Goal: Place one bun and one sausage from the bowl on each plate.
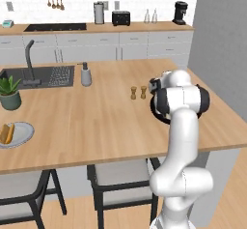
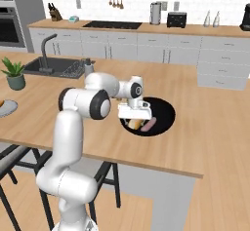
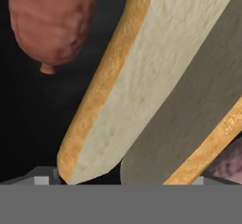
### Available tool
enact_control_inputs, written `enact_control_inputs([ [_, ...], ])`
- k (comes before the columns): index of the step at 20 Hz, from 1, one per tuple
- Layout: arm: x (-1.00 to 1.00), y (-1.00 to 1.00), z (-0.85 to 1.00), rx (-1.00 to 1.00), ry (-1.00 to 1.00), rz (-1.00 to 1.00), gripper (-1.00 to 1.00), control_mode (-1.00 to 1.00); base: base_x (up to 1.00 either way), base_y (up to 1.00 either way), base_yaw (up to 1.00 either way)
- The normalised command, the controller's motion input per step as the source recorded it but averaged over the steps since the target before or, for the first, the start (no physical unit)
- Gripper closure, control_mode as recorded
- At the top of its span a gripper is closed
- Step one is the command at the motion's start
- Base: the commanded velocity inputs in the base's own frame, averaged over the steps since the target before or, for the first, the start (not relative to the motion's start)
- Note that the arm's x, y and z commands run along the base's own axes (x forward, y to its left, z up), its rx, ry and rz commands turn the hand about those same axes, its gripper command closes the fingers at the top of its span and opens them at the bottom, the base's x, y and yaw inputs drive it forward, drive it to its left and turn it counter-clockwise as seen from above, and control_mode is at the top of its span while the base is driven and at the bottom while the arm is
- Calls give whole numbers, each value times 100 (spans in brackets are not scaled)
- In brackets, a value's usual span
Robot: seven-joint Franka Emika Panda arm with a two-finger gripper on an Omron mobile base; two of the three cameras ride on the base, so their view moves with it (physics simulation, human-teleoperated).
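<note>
- The claw [image 2: 135, 123] hangs low over the black bowl [image 2: 166, 109] on the wooden desk [image 2: 205, 137], jaws spread wide and gripping nothing as far as I can see.
- In the right base view the bowl sits just past the arm's elbow, toward the near edge of the desk, with a bun [image 2: 133, 123] and a pinkish sausage [image 2: 149, 124] lying in it right under the hand.
- The hand view is super close: a split bun [image 3: 142, 76] with a golden crust and pale inside lies slanted across the frame, and a reddish sausage [image 3: 52, 22] lies apart from it at upper left on the dark bowl floor [image 3: 28, 124].
- In the left base view, a pale plate [image 1: 21, 135] sits far off at the left edge of the desk, well apart from the bowl, and it already has a bun with something in it [image 1: 6, 133].
- Also on the desk: two small shakers [image 1: 138, 93] near the arm, a soap bottle [image 1: 86, 74] by the sink [image 1: 43, 76], and a potted plant [image 1: 9, 93].
</note>
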Motion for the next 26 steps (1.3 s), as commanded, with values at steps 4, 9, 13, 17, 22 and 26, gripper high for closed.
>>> enact_control_inputs([
  [4,41,0,-82,0,-1,8,-100,-100,0,0,0],
  [9,6,0,-30,3,1,10,100,-100,0,0,0],
  [13,0,0,-18,0,5,5,100,-100,0,0,0],
  [17,0,0,0,0,2,0,100,-100,0,0,0],
  [22,0,0,60,4,0,0,100,-100,0,0,0],
  [26,-15,0,100,12,-1,0,100,-100,0,0,0],
])
